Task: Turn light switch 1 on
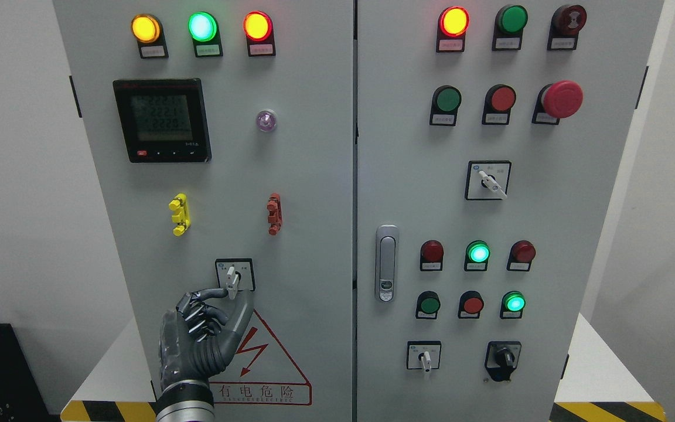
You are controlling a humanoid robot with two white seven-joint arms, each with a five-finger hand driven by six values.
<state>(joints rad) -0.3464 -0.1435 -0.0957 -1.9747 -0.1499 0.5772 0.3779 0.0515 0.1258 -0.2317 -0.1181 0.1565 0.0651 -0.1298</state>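
The robot's left hand [205,328] rises from the bottom edge of the head view, index finger and thumb pinching the white lever of the rotary selector switch [233,280] low on the left door of the grey control cabinet [314,176], just above the red electrical hazard triangle [267,363]. The small rigid lever looks stiff and likely detented, best gripped across its flat sides and twisted. Higher up sit yellow [179,214] and red [274,214] clips, a digital meter [162,120] and three lit indicator lamps [202,27].
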